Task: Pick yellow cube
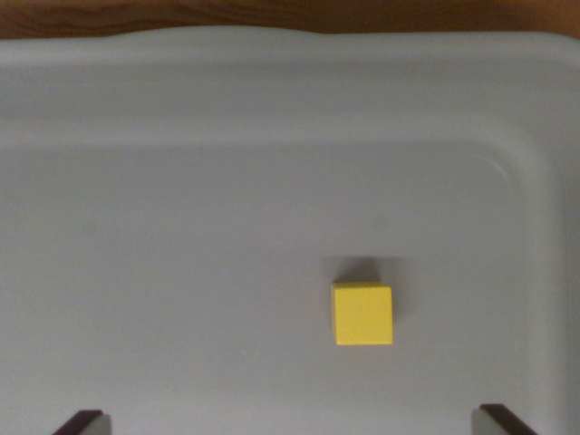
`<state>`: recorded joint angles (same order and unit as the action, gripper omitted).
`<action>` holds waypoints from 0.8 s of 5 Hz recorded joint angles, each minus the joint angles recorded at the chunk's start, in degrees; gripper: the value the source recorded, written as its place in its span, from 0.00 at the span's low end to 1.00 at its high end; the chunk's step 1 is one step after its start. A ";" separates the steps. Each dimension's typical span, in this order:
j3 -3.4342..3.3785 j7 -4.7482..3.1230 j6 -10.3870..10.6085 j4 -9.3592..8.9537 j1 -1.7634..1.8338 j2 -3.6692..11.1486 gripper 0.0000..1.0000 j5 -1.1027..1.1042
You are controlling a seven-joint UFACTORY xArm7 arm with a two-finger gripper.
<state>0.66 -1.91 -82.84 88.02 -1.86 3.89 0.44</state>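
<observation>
A small yellow cube (363, 314) rests on the floor of a pale grey tray (181, 227), slightly to the wrist view's right of centre. Only the two dark fingertips (80, 421) of my gripper (290, 422) show, at the bottom corners of the picture. They stand far apart with nothing between them, so the gripper is open. The cube lies above the gap between them, closer to the fingertip on the wrist view's right.
The tray's raised rim (290, 54) runs along the top and curves down the wrist view's right side. A strip of brown wooden surface (272, 14) shows beyond the top rim.
</observation>
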 joint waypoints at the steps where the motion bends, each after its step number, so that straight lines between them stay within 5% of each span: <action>1: 0.00 0.00 0.00 0.00 0.00 0.00 0.00 0.00; 4: 0.16 -1.24 3.82 -2.58 -0.58 1.71 0.00 -0.49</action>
<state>0.83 -3.16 -79.02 85.44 -2.45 5.59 -0.04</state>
